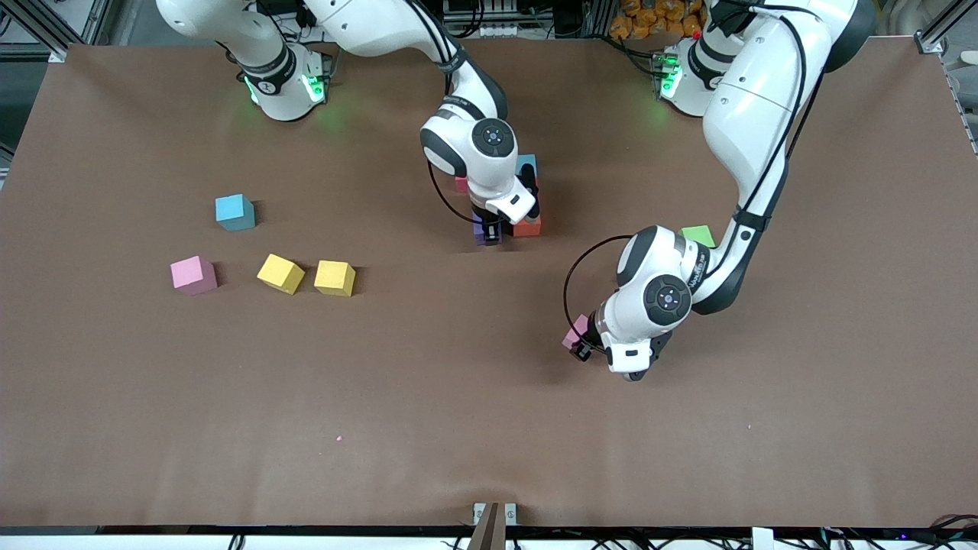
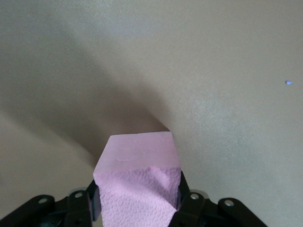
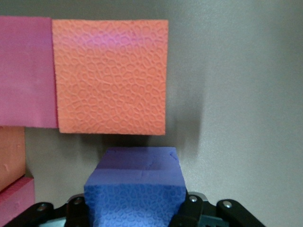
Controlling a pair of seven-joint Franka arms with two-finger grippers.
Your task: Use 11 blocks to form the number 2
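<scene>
1. While the right arm works at the half-built figure near the middle of the table (image 1: 428, 428), the right gripper (image 1: 489, 234) is pinching a purple cube (image 3: 135, 189) between its fingers, low over the table at the figure's edge nearest the front camera
2. In the right wrist view, the purple cube sits just short of an orange cube (image 3: 110, 76), with a thin strip of bare table between them; a darker pink cube (image 3: 26, 71) touches the orange one on its side
3. My reading: the coming move for this arm turns on that gap, since the purple cube's face looks square to the orange one and needs only to be slid or set against it
4. Toward the left arm's end of the table, the left gripper (image 1: 582, 345) is closing on a pink cube (image 2: 137, 182), about to hold it by two side faces; whether it rests on the table I cannot tell
5. From that pink cube, the figure lies farther from the front camera and toward the right arm's end, so the left arm is the nearer one to carry it there
6. Four loose cubes wait well apart toward the right arm's end: a light blue one (image 1: 234, 211), a pink one (image 1: 193, 274) and two yellow ones (image 1: 280, 273) (image 1: 335, 277)
7. A green cube (image 1: 697, 235) sits beside the left arm, partly hidden
</scene>
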